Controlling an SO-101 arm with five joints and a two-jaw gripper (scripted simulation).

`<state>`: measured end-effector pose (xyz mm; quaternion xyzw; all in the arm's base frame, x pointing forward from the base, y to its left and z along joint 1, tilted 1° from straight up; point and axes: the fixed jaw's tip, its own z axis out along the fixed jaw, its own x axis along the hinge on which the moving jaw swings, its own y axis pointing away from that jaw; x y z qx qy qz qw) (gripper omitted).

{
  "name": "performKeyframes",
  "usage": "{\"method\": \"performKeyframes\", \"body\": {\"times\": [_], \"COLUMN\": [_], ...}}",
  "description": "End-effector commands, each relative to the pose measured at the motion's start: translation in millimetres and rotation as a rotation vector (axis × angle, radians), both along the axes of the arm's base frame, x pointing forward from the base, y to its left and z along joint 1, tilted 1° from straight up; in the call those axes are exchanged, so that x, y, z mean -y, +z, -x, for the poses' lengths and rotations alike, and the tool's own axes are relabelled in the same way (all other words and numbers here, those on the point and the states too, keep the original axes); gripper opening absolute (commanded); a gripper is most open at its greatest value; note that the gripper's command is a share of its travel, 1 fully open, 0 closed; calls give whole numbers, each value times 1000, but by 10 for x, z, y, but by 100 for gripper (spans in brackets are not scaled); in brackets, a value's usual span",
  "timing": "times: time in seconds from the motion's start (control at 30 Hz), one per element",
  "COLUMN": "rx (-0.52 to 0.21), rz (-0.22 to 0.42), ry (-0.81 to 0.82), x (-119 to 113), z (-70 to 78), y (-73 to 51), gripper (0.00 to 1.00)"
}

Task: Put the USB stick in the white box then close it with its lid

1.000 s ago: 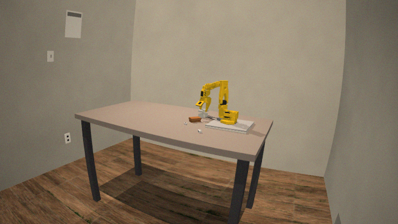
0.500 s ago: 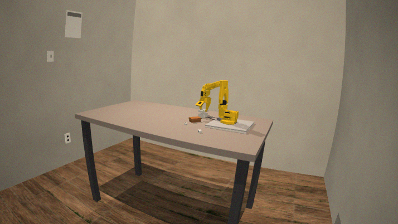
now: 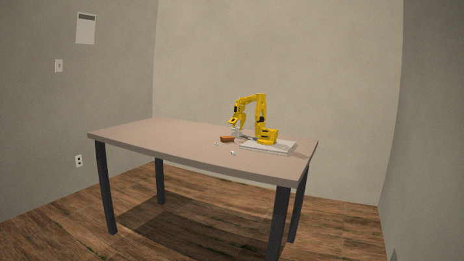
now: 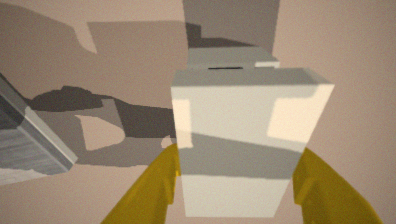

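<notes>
Room: plain grey-beige walls, wood plank floor (image 3: pixel 201 227), a light switch (image 3: pixel 58 65) and a pale panel (image 3: pixel 86 28) on the left wall, an outlet (image 3: pixel 78 160) lower down. Desk (image 3: pixel 169 143): pinkish-tan top on dark legs, its shadow on the floor below. Yellow arm (image 3: pixel 258 111) stands on a light grey base plate (image 3: pixel 286 147) near the desk's right end, bent over and reaching down. Fingers pinching a white block, likely the lid (image 4: pixel 240 135), held above the white box (image 4: pixel 232 56), which sits on the desk beside a brown block (image 3: pixel 227 139). Two small white bits (image 3: pixel 232 152) lie on the desk nearer the front edge. USB stick: can't tell where it is.
</notes>
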<state>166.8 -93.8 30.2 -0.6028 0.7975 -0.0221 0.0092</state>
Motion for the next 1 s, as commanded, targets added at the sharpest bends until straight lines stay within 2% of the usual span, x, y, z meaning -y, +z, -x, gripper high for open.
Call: {"method": "performKeyframes", "body": {"times": [0.0, 0.97], "rx": [-7, -7], "rz": [-5, -5], "ry": [1, 1], "x": [-3, -1], "z": [30, 28], "y": [-10, -119], "gripper": [23, 23]}}
